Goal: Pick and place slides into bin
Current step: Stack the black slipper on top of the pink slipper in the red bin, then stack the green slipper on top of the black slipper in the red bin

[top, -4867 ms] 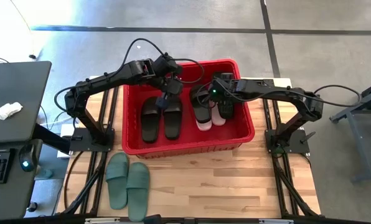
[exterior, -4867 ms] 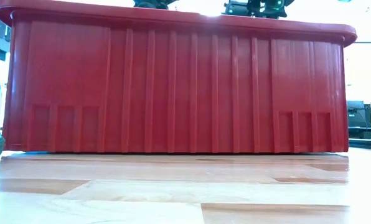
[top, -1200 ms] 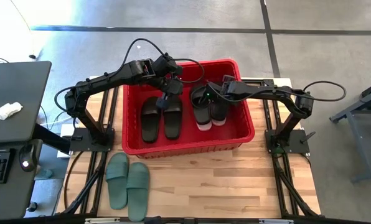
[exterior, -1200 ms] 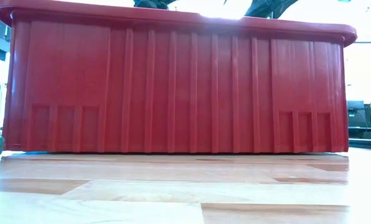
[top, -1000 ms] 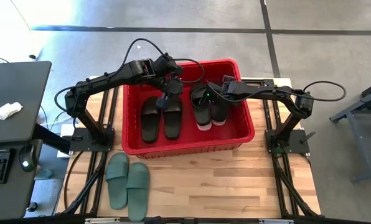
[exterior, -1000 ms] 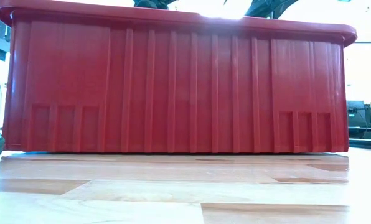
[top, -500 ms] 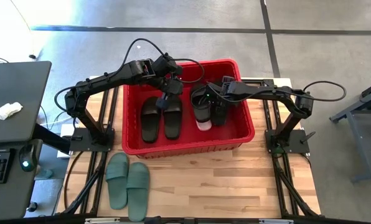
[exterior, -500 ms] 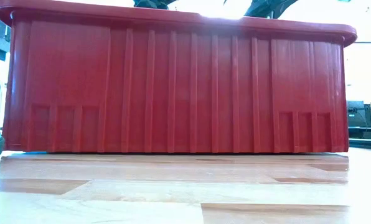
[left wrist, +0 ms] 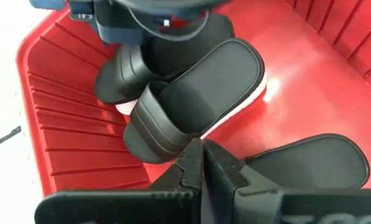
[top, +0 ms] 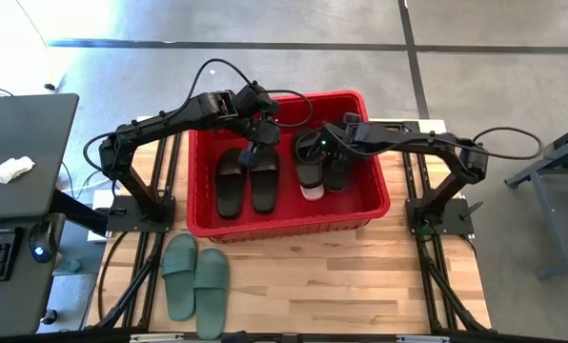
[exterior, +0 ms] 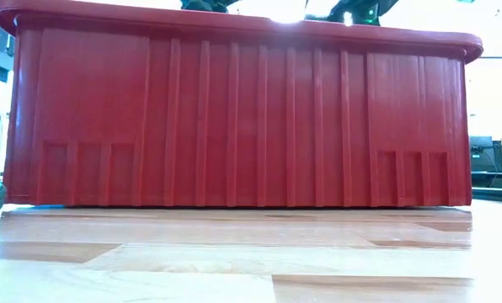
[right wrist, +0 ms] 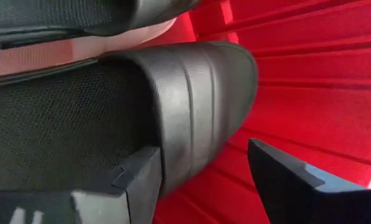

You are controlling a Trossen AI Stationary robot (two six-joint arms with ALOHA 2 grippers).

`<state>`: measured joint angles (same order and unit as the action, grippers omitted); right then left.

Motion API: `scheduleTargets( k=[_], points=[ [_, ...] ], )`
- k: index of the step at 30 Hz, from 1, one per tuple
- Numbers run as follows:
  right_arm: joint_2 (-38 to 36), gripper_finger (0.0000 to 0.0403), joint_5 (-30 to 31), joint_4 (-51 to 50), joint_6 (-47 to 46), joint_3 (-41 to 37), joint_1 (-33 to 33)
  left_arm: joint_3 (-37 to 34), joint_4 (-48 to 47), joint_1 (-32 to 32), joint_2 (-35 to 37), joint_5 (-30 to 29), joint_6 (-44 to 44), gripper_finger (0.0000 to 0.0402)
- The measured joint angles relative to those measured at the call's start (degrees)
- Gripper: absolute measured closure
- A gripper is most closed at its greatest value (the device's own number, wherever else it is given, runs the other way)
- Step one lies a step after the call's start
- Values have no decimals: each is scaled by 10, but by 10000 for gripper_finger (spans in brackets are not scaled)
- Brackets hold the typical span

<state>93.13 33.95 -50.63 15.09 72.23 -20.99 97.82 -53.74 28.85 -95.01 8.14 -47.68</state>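
The slides: one black pair (top: 249,179) lies flat in the left half of the bin (top: 365,202). A second black pair (top: 320,164) lies in the right half, stacked on the pale pink pair (top: 311,191), of which only an edge shows. The sage green pair (top: 196,275) remains on the bench (top: 360,276), just in front of the bin.

Handling, as I judge it: foam, so light and springy. The ribbed strap is the raised part; grip across it, or pinch the sole edge. Textured footbeds should resist slipping.

My right tool (top: 324,143) is inside the bin over the black slide (right wrist: 173,106), its fingers (right wrist: 297,180) spread to either side of the strap and released from it.

My left tool (top: 255,145) hangs over the left black pair, its fingers (left wrist: 201,165) clenched together on nothing
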Motion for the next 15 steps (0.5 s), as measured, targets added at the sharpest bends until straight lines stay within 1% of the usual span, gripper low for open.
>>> scheduleTargets(
  k=[10, 15],
  points=[
    [-21, 180, -4, -11, 0, 0, 0, 0, -1, 0, 0, 1, 1, 399],
    [-24, 180, -15, -12, -11, 0, 6, 0, -6, 0, 0, 25, 1, 399]
  ],
)
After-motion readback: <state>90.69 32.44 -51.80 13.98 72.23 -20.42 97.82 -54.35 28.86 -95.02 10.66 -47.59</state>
